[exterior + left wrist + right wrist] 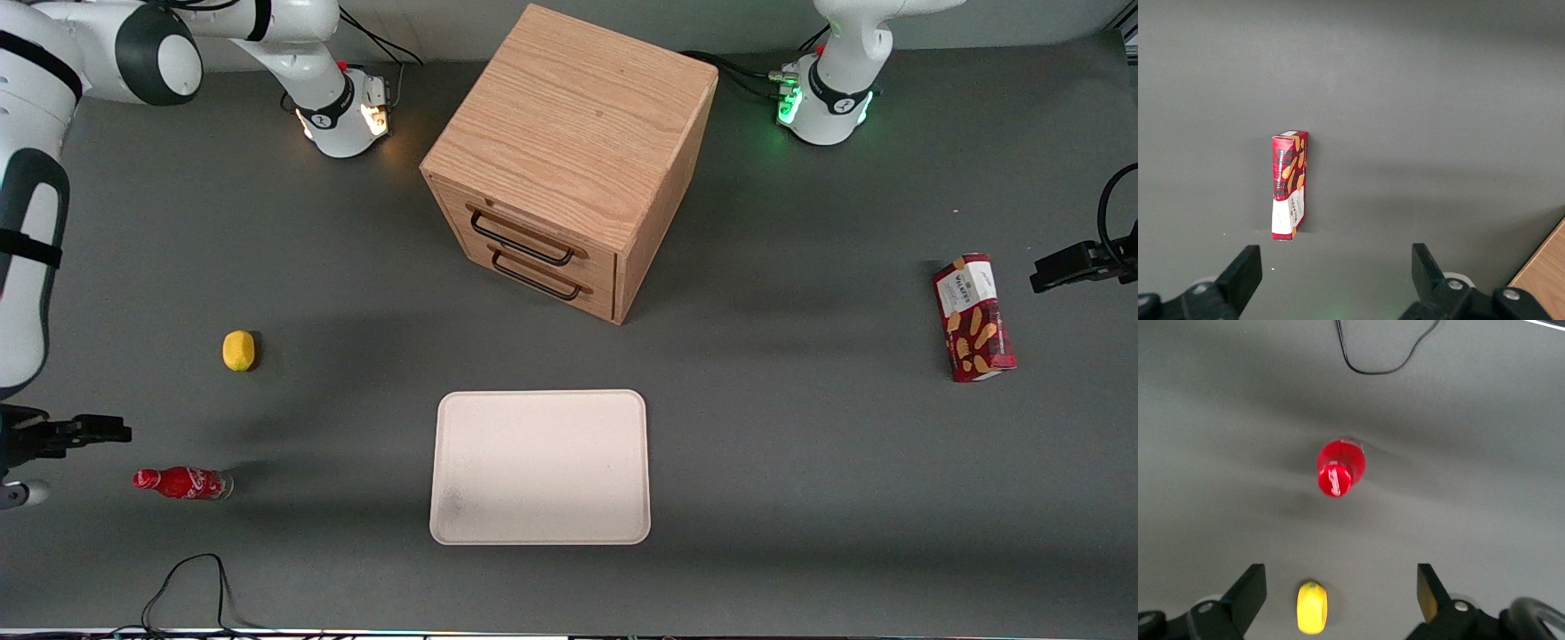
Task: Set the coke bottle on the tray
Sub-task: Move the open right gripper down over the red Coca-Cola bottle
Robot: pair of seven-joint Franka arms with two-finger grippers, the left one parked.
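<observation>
The coke bottle [183, 483] lies on the desk [800, 498] toward the working arm's end, well apart from the tray [540, 467], nothing gripping it. The tray lies flat and bare, ready to receive it. The pincer [1341, 593] hangs released high above the desk, near the bottle, probably lining up a descent. A lemon [238, 349] sits farther off; the wooden drawer cabinet [569, 160] keeps both drawers shut.

Coke bottle [183, 483] sits on grey table [800, 462] twd working arm's end, well apart from cream tray [540, 467]. Lemon [238, 350] farther from cam. Gripper [53, 436] hangs near bottle. Wooden drawer cabinet [569, 160] mid-table; biscuit box [973, 317] twd parked end.
</observation>
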